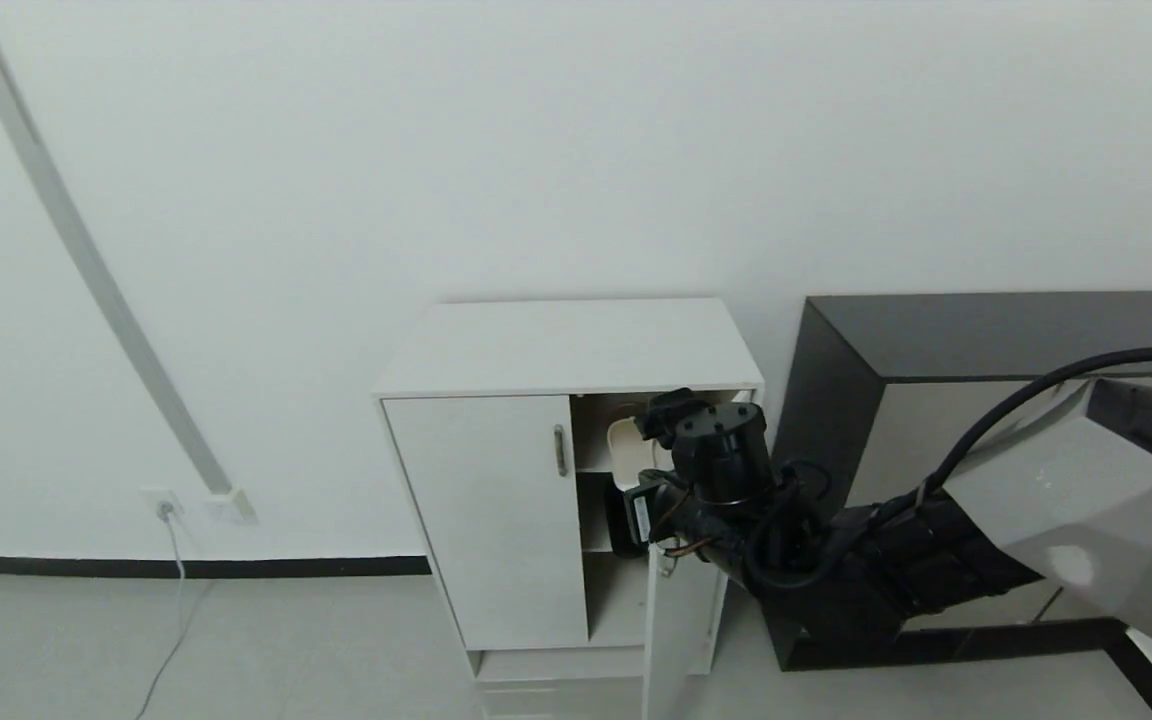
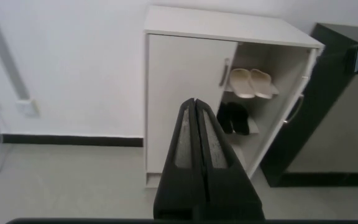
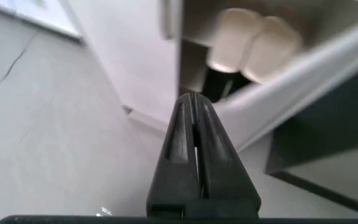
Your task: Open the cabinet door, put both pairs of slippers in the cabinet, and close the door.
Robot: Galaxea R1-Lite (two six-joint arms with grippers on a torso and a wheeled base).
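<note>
Since both pairs already lie inside the cabinet, treat the open door as the part to handle.

Head view: the right wrist hangs just before the open compartment, with the door's free edge close beneath it.

Left wrist view: the left gripper is clenched on nothing. Well beyond its tips, the white slippers lie above the black slippers, and the door handle is beside them.

Right wrist view: the right gripper is pressed closed and empty, with the door edge just past its tips.

Expect a light, stiff, free-swinging panel. Push on its flat outer face near the handle, not on the thin edge.
</note>
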